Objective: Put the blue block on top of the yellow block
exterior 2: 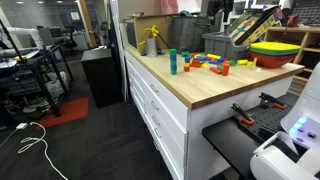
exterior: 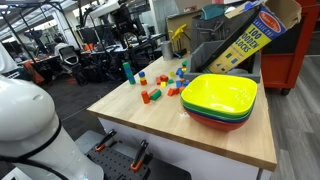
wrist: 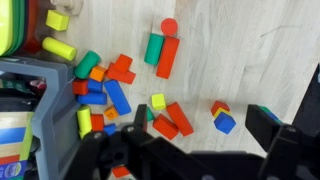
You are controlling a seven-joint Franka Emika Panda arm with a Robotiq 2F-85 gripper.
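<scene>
The blue block (wrist: pixel 225 123) lay on top of a small stack just ahead of the hand (wrist: pixel 190 150), slightly toward its dark finger (wrist: pixel 265 125), above the stack's yellow and red blocks. The yellow block (wrist: pixel 158 101) sat near, further across, beside red blocks (wrist: pixel 172 120). The hand hung empty, fully open. The wrist view separated the blocks best; the exterior views showed them smaller.

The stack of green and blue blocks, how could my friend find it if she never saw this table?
Start at the long wooden table, which has a stack of big bowls at one end. Go past the scattered pile of small colourful blocks to the side away from the bowls, where the stack of green and blue blocks stands upright. It is taller than every block and stands alone, apart from the pile.
</scene>
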